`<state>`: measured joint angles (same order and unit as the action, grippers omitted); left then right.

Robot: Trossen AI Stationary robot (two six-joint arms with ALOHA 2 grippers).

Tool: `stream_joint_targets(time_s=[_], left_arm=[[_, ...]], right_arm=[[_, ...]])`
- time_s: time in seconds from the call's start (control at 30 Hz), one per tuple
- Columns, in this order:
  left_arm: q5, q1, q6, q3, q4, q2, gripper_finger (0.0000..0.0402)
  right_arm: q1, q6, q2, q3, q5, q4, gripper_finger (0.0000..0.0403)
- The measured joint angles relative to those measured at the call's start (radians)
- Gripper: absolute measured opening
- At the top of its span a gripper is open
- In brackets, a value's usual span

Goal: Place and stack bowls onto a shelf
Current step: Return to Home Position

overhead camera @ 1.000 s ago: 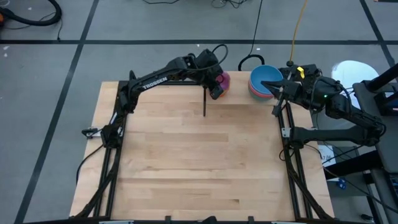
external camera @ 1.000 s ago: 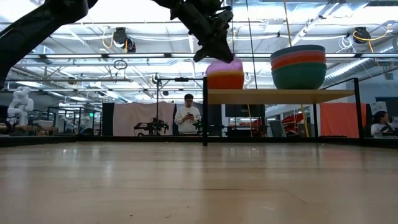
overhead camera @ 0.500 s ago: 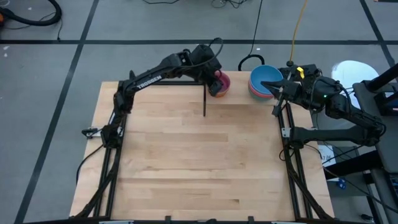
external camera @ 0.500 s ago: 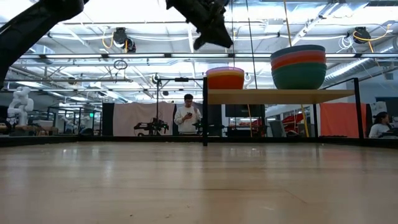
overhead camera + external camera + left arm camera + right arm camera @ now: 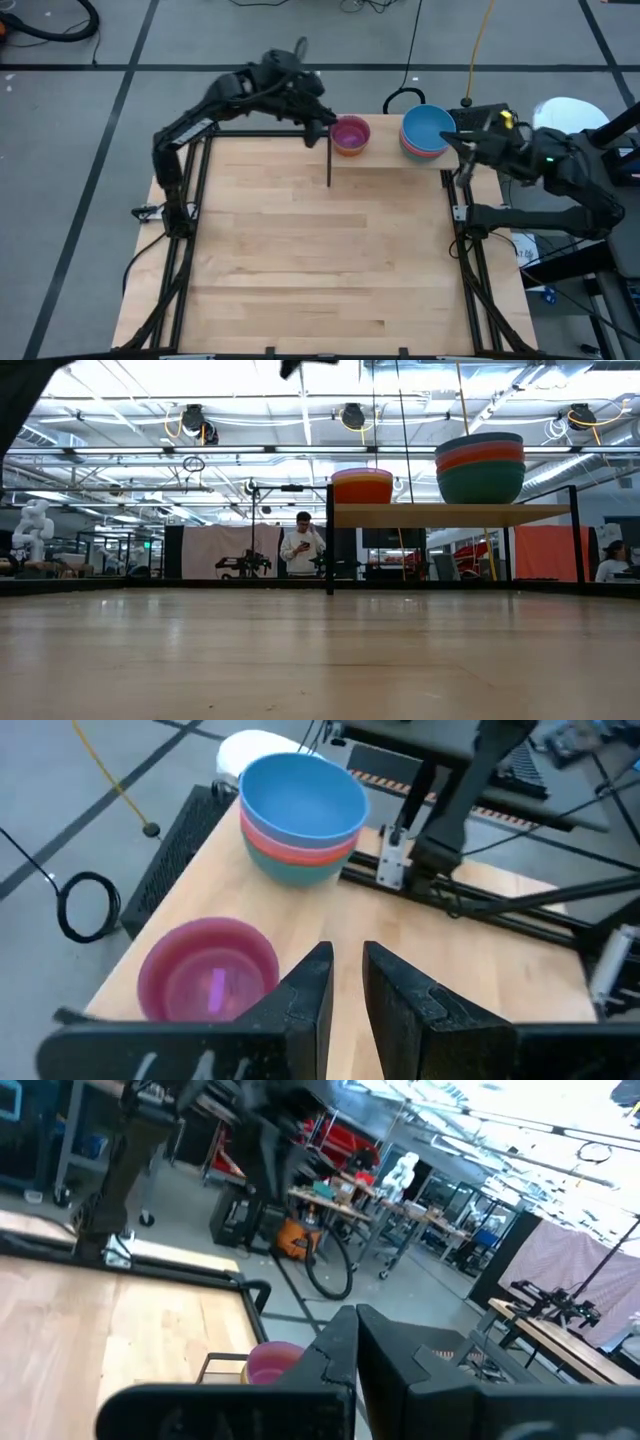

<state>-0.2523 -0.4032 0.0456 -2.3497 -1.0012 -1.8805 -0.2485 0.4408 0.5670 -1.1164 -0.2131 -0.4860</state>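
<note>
The shelf is a raised light-wood board at the table's far edge. On it stand two stacks. A pink bowl sits nested in an orange bowl. A blue bowl sits on a red one and a teal one. My left gripper hangs above and to the left of the pink bowl, slightly open and empty. My right gripper is shut and empty, just right of the blue stack. The other bowls are out of view.
The shelf's black leg stands at its left end. A black cable loop lies on the floor behind the table. A person stands in the room beyond. Bare tabletop spreads in front of the shelf.
My left gripper has let go of the pink bowl, risen, and gone toward the table's far left. The pink bowl now rests nested in the orange bowl on the shelf. My right gripper has drawn back slightly toward the table's right edge.
</note>
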Motion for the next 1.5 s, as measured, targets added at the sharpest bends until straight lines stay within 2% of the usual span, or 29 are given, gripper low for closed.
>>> stream_joint_targets(time_s=[0.23,0.43,0.57,0.73,0.83,0.9,1.17,1.27,1.5], left_arm=[[0.018,0.000,-0.003,-0.001,-0.135,0.149,0.0063],[0.128,0.013,-0.011,-0.001,-0.316,0.241,0.0062],[0.164,0.023,-0.037,-0.001,-0.436,0.282,0.0061],[0.187,0.022,-0.038,0.000,-0.579,0.321,0.0025],[0.189,0.022,-0.078,0.005,-0.571,0.348,0.0006],[0.184,0.022,-0.134,0.005,-0.570,0.367,0.0010],[0.182,0.022,-0.172,0.005,-0.570,0.481,0.0018],[0.182,0.022,-0.165,0.005,-0.570,0.534,0.0019],[0.182,0.022,-0.162,0.005,-0.570,0.654,0.0019]], right_arm=[[0.000,-0.015,-0.117,0.000,0.000,-0.082,0.0000],[0.000,-0.015,-0.201,-0.001,0.000,-0.118,0.0000],[0.000,-0.001,-0.237,0.000,0.000,-0.154,0.0000],[0.000,-0.010,-0.291,0.000,0.000,-0.241,0.0000],[0.000,-0.015,-0.338,0.000,-0.001,-0.274,0.0000],[0.000,-0.016,-0.376,0.000,-0.001,-0.289,0.0000],[0.000,-0.131,-0.553,0.000,-0.001,-0.370,0.0000],[-0.001,-0.179,-0.562,-0.020,-0.001,-0.390,0.0000],[-0.001,-0.180,-0.548,-0.030,0.000,-0.477,0.0000]])
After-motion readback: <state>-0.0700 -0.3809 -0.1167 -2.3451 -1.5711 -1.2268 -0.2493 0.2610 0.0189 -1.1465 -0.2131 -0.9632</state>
